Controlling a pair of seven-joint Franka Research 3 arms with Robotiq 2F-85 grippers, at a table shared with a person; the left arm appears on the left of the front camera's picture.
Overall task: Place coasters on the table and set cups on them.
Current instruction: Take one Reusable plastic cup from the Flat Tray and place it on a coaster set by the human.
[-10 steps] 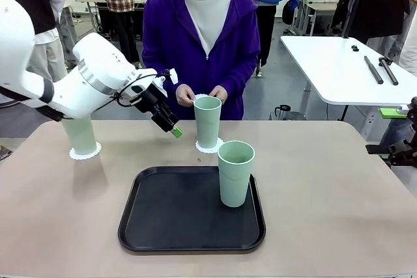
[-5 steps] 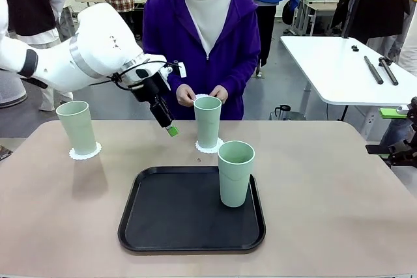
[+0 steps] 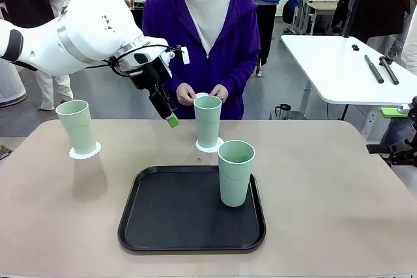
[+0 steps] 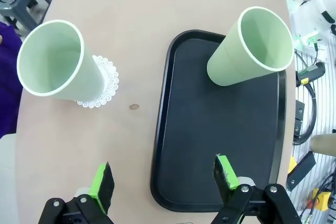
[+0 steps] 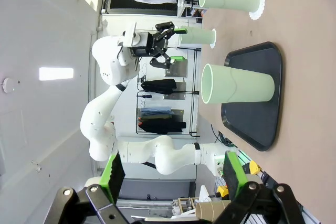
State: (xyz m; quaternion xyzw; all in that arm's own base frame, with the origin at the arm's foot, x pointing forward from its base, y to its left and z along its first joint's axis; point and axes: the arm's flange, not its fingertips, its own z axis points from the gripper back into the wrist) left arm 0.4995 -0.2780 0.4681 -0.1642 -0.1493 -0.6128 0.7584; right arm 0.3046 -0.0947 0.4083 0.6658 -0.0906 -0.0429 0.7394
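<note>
"Three cups (image 3: 208, 120), I count. Where does each stand?"

"The left cup (image 3: 77, 125) is upright on a lacy white coaster (image 3: 85, 153) at the desk's (image 3: 339, 200) far left. The middle cup (image 4: 60, 61) is upright on a second coaster (image 3: 210, 147), just beyond the black tray (image 3: 176, 213). The third cup (image 3: 235, 172) stands inside the tray, near its far right corner, with no coaster under it."

"Anything in them?"

"From the left wrist, the middle cup and the tray's cup are bare inside. I cannot see to the bottom of the left cup. The tray carries only that one cup."

"And the tools?"

"The left tool (image 3: 171, 119) hangs in the air between the left cup and the middle cup, nearer the middle one, its green pads spread wide with nothing between them. The right tool (image 5: 173, 171) is likewise spread wide and holds nothing."

"The person?"

"Both hands (image 3: 186, 94) are just behind the middle cup's rim. Something small and white shows between them, but I cannot tell what."
</note>
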